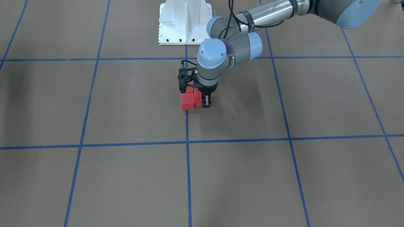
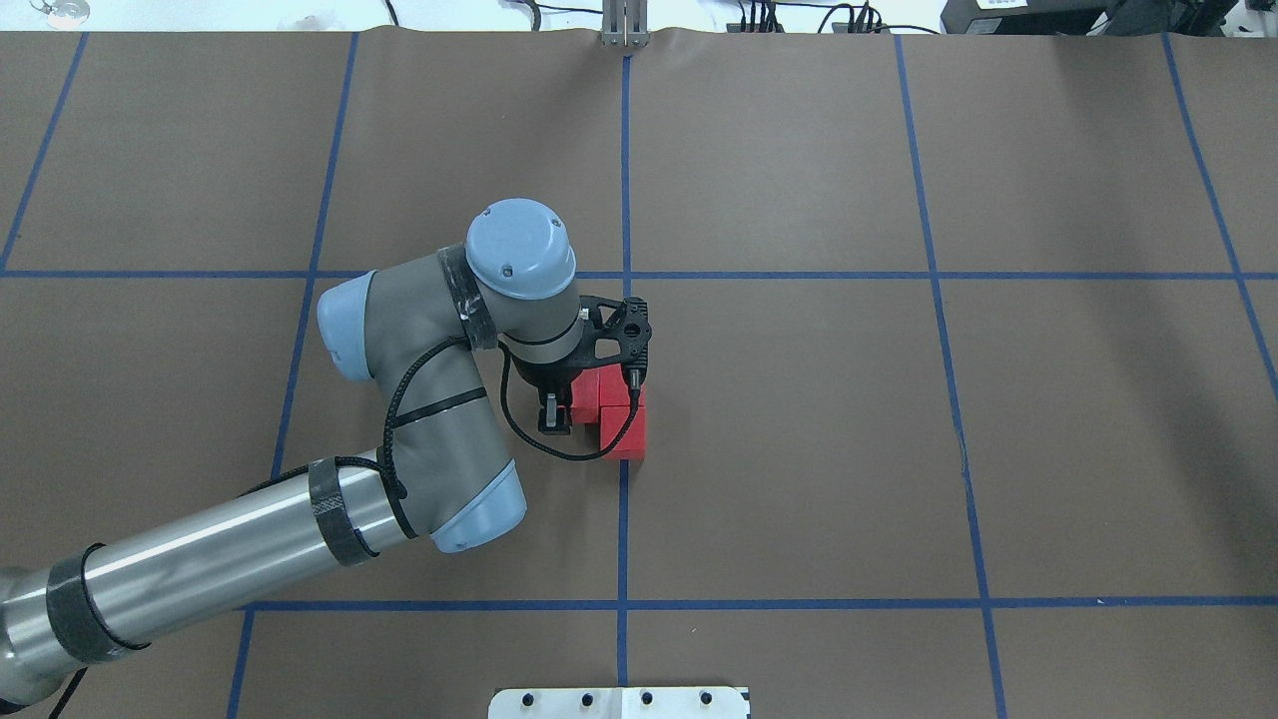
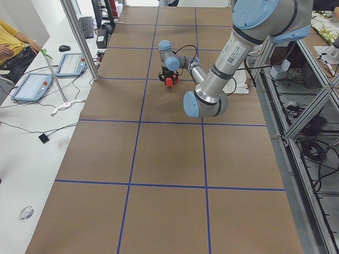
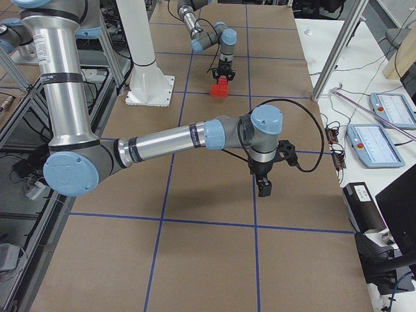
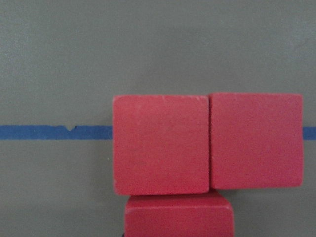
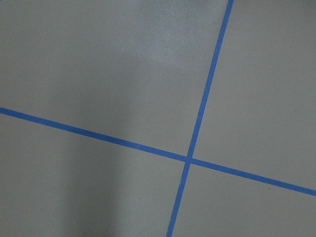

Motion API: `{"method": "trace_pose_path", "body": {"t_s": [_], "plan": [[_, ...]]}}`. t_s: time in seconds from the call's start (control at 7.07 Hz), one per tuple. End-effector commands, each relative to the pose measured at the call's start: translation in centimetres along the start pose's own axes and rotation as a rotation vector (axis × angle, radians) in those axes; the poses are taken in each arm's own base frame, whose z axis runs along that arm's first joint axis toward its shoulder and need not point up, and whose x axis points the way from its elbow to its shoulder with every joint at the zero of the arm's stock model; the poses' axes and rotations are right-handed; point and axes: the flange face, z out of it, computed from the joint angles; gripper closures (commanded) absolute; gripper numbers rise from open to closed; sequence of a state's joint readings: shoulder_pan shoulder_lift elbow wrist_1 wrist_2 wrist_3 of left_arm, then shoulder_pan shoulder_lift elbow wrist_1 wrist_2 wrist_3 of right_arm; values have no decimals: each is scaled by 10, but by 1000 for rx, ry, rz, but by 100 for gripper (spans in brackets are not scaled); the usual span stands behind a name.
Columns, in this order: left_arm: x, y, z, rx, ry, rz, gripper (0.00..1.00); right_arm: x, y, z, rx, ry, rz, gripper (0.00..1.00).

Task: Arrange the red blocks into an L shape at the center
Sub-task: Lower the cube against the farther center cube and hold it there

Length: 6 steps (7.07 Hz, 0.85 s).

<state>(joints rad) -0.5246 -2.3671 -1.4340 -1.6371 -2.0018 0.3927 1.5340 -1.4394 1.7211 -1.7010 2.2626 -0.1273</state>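
Three red blocks lie flat on the brown floor at the center, touching in an L. Two sit on the blue tape line point(image 2: 624, 499): one far from the base point(image 1: 187, 101) point(image 5: 160, 143), one nearer it point(image 2: 625, 439) point(image 5: 256, 140). The third red block point(image 1: 198, 97) point(image 2: 585, 394) point(image 5: 177, 217) juts out toward my left arm. My left gripper point(image 1: 203, 99) point(image 2: 559, 401) stands upright over that third block, a black finger point(image 1: 205, 101) pressed on each of two opposite sides. My right gripper point(image 4: 264, 187) hangs over bare floor far to the side; I cannot tell its state.
The white robot base plate point(image 1: 184, 22) point(image 2: 619, 702) sits behind the blocks. My left arm's elbow point(image 2: 469, 519) is raised high off to one side of the blocks. A seated person point(image 3: 13, 45) and tablets point(image 3: 33, 84) are at a side bench beyond the mat's edge.
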Motion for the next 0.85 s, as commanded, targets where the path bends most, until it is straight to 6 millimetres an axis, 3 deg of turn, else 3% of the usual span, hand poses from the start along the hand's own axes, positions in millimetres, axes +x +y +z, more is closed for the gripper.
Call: {"method": "trace_pose_path", "body": {"t_s": [0.0, 0.71], "plan": [[-2, -5, 0, 0, 0, 0, 60, 0, 1, 0, -1, 0, 1, 0], [-3, -4, 3, -5, 2, -1, 54, 0, 1, 0, -1, 0, 1, 0]]}}
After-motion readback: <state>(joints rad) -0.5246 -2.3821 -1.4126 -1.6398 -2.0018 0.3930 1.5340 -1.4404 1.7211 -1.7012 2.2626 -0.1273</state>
